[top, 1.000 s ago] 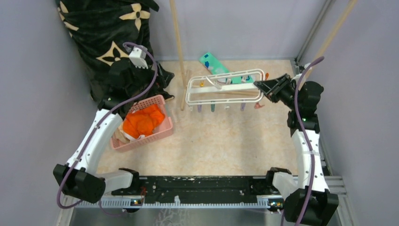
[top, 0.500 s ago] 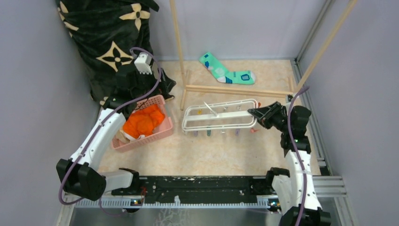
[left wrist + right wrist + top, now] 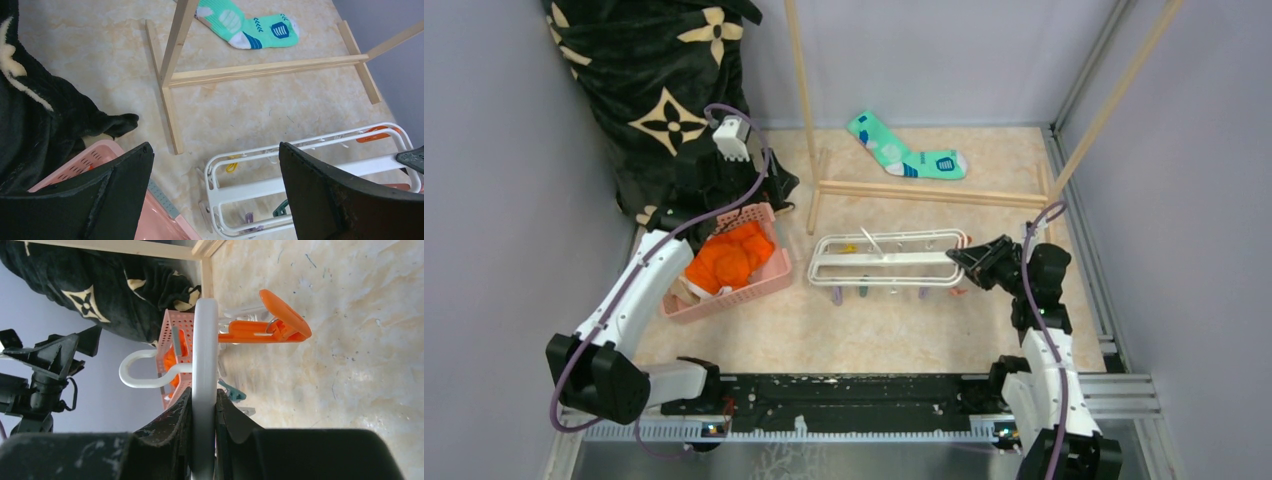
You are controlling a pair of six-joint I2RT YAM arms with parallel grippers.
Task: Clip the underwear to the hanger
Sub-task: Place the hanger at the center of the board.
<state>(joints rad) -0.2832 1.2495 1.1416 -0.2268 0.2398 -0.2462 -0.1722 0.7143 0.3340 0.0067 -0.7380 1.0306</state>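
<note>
**Hanger comes down to mid-table; underwear waits in basket**

The right gripper (image 3: 972,258), pinched narrow on the right end of the white hanger (image 3: 886,260), now has the frame low over the middle of the table. A second ago it was up by the wooden rack (image 3: 924,192), covering part of the teal sock (image 3: 904,155), which now lies in full view. The move puts the frame just beside the pink basket (image 3: 776,270), where the orange underwear (image 3: 726,258) sits crumpled and unclipped. The left gripper (image 3: 214,147) hangs over the basket's far edge with its fingers spread wide and nothing between them, so a pick-up looks like the next job.

The frame hangs in the air above the table. The right wrist view shows it edge-on, with one orange clothespin (image 3: 265,325) plain and the other pegs mostly hidden. The waistband lettering is folded out of sight.
</note>
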